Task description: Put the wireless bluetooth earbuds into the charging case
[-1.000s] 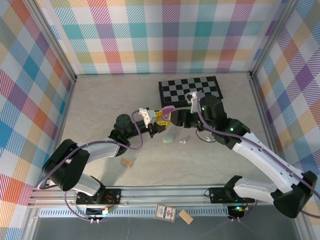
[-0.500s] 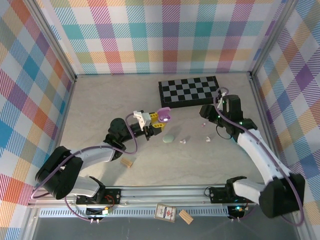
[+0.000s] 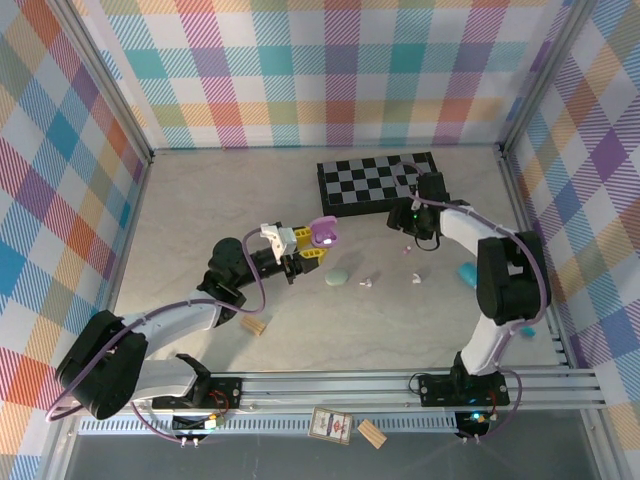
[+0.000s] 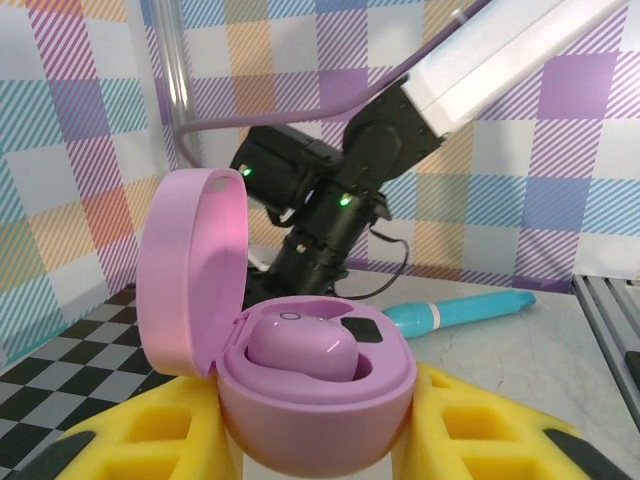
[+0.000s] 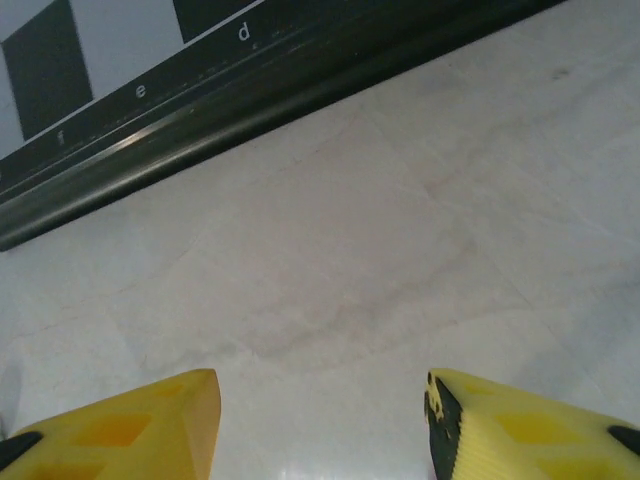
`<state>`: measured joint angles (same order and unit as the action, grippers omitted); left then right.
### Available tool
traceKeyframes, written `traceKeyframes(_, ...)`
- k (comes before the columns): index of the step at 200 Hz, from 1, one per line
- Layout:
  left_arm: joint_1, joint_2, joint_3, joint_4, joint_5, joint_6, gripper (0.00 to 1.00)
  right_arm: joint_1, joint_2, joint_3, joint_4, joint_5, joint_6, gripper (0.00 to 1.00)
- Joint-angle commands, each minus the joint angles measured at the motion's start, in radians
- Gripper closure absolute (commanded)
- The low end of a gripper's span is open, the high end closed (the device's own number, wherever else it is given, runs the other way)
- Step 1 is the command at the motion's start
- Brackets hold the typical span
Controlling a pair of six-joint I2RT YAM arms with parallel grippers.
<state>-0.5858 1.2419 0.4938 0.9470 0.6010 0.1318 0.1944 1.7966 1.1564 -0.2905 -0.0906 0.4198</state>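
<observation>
Since the chessboard [image 3: 378,181] is the biggest thing on the table, we place everything else by it. Off its near-left corner the left gripper [image 3: 306,243] is clamped on the base of the purple charging case [image 4: 315,385]. It holds the case upright with the lid swung back, so we judge the wells are being offered for loading. At the board's near-right corner the right gripper [image 5: 320,400] hangs low over bare table with its yellow fingers parted and nothing between them. We read that as ready to pick up a bud.

Well off the board's near-right corner lies one teal pen [image 3: 468,271]. Nearer us than the board's near edge rests one pale green case [image 3: 340,277], which looks shut. Further toward us and to the left is one wooden block [image 3: 255,325].

One purple earbud [image 4: 300,345] sits in the held case, and the well beside it is empty. Two white earbuds [image 3: 367,283] [image 3: 414,277] lie loose on the table near the board's near edge. A tiny speck [image 3: 406,249] is too small to identify.
</observation>
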Motion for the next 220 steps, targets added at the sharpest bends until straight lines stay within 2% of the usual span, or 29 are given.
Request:
traceKeyframes(1,0.008,-0.031,-0.015,-0.017,0.014,0.028,0.65,-0.005,0.048,0.029,0.0,-0.041,-0.016,0.45)
traceKeyframes(60,0.007,-0.041,-0.013,-0.027,0.036,0.022,0.65,-0.004,0.024,-0.061,0.027,-0.068,0.003,0.47)
traceKeyframes(165,0.007,-0.082,-0.041,-0.027,0.026,0.022,0.65,0.002,-0.25,-0.272,0.007,-0.077,-0.006,0.46)
traceKeyframes(192,0.007,-0.081,-0.039,-0.027,0.031,0.021,0.65,0.001,-0.224,-0.236,-0.039,-0.032,-0.062,0.45)
traceKeyframes(220,0.007,-0.084,-0.033,-0.028,0.033,0.019,0.65,0.002,-0.135,-0.177,-0.069,-0.064,-0.089,0.42)
